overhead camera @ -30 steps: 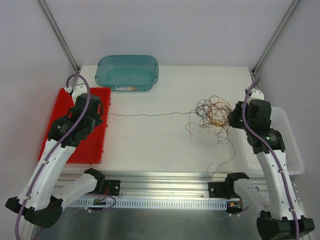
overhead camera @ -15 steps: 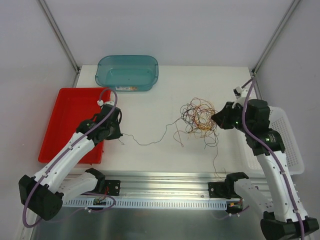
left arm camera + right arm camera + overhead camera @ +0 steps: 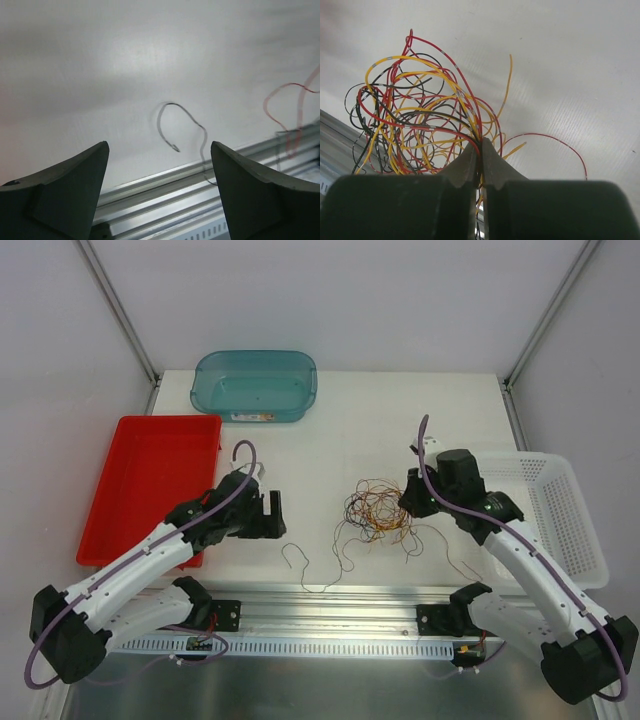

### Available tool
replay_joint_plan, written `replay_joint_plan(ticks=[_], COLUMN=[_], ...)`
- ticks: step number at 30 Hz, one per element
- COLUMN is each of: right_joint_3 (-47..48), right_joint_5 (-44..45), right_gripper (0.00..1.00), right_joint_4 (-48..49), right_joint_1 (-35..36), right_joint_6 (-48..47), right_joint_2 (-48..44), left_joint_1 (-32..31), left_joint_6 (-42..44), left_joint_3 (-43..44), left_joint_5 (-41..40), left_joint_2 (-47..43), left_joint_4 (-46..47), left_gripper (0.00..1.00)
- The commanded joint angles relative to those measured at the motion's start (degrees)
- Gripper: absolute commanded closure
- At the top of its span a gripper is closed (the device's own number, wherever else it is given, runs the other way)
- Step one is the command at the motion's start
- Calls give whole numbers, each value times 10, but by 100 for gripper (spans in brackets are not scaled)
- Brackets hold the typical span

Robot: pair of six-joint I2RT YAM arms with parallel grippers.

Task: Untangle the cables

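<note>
Right jaws pinch the cables (image 3: 420, 115) well back from the front edge of the surface (image 3: 330, 430), presumably as anchor; left jaws gape wide over a loose strand (image 3: 187, 125).

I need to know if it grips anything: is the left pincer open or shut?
Open. The left pincer shows fingers far apart, nothing gripped between them; a dark cable lies on the table beyond.

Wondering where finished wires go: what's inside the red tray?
Only bare red floor shows in the tray; none of the cables lie there. The left arm covers its near right corner, so that bit is hidden.
</note>
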Motion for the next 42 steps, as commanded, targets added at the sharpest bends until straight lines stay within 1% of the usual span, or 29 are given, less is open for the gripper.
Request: replay_joint_plan(ticks=[1,5,10,12,16,19,23,24,26,27,30,33,34,38,41,42], right_joint_3=[-1,2,10,12,16,13,11,11,9,7,-3,-11,-13,-15,-17,-22], right_joint_5=[18,24,29,30,31,27,24,25,29,33,61,80,79,97,141,144], right_gripper=[99,99,99,99,99,99,99,99,99,99,99,99,99,99,99,99], right_joint_4=[50,54,60,62,65,69,71,71,72,73,72,73,75,72,62,55], right_joint_1=[16,31,50,59,70,75,80,80,80,80,80,77,76,72,51,29], right_joint_6=[-15,-6,9,14,20,24,26,26,25,24,20,23,24,31,43,48], right_joint_2=[3,9,13,17,19,19,18,18,13,12,10,12,12,13,14,13], left_joint_1=[-10,-24,-90,-119,-148,-156,-161,-162,-164,-165,-165,-165,-165,-165,-165,-165], left_joint_6=[42,57,75,95,130,146,151,151,148,147,146,143,144,144,142,142], left_joint_3=[-6,-13,10,25,52,82,98,100,101,98,83,60,54,39,27,25], left_joint_5=[112,158,148,137,141,139,128,127,129,129,122,104,101,93,53,28], left_joint_2=[-41,-36,28,61,117,162,199,207,210,208,183,145,137,98,73,52], left_joint_4=[117,196,255,280,309,313,312,312,312,312,312,312,312,309,297,286], left_gripper=[16,17,22,24,29,36,48,57,67,78,92,95,100,100,100,100])
